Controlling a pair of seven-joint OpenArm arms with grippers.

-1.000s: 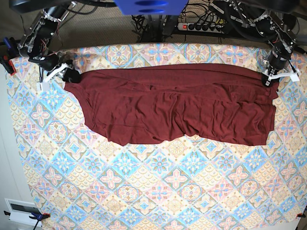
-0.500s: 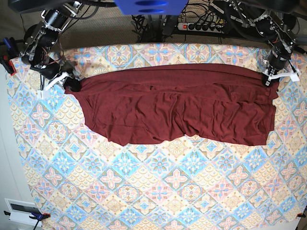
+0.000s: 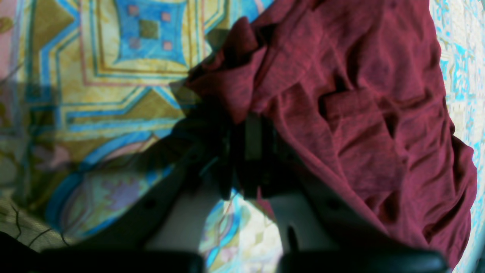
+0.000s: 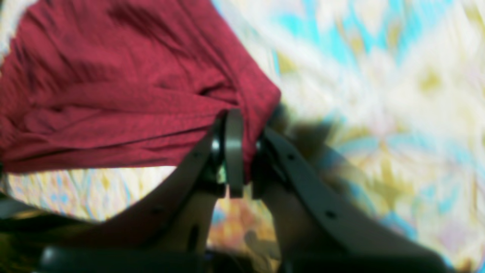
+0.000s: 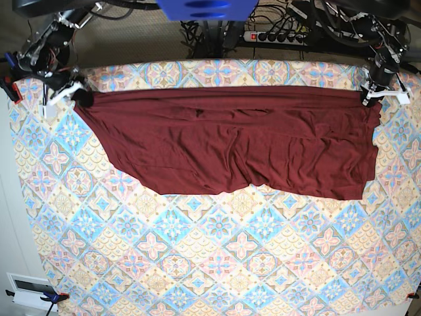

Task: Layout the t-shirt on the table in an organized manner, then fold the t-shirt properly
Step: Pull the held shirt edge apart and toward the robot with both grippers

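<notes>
The dark maroon t-shirt [image 5: 237, 141] lies spread across the far half of the patterned table [image 5: 217, 263], its top edge pulled into a nearly straight line. My left gripper [image 5: 376, 93] is at the shirt's top corner on the right of the base view, and the left wrist view shows it [image 3: 246, 144] shut on a fold of the t-shirt [image 3: 360, 113]. At the opposite top corner, my right gripper [image 5: 74, 96] is shut on the cloth. In the right wrist view it [image 4: 244, 149] pinches the edge of the t-shirt [image 4: 113, 94] between its fingers.
A power strip [image 5: 279, 36] and cables lie behind the table's far edge. Red clamps [image 5: 10, 85] grip the left edge and near right corner of the table. A white box [image 5: 29, 289] sits off the near left corner. Bare patterned cloth fills the near half.
Both grippers have shut on the shirt's top corners. The right gripper moved outward and away, drawing the top edge taut and smoothing wrinkles; the left one shifted slightly up.
</notes>
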